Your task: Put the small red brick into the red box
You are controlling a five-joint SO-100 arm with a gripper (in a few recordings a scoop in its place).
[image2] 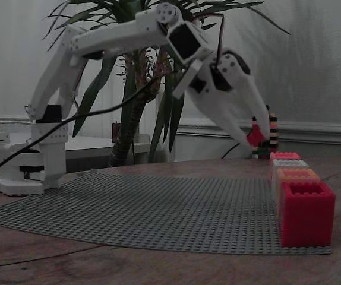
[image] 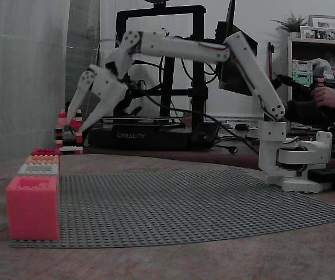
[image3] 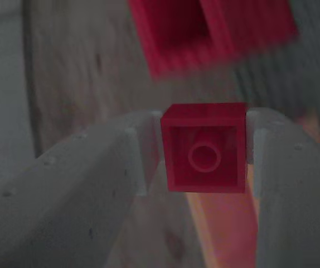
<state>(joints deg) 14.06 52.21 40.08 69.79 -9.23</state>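
The small red brick [image3: 204,148] is pinched between my white fingers, its hollow underside with one round tube facing the wrist camera. My gripper [image: 75,123] [image2: 258,135] hangs in the air, shut on the brick, above the row of boxes. The red box [image2: 306,212] [image: 45,151] is a deep red studded square with a hollow top at one end of that row. In the wrist view the red box [image3: 216,33] is blurred at the top, beyond the brick, and an orange surface [image3: 221,229] lies straight below it.
The row on the grey baseplate [image: 185,204] also holds an orange box [image2: 297,175], a grey box [image2: 290,163] and a pinkish-red box [image: 32,207]. A multi-coloured brick tower [image2: 271,138] stands behind the row. The arm's base [image: 296,160] sits at the plate's far side.
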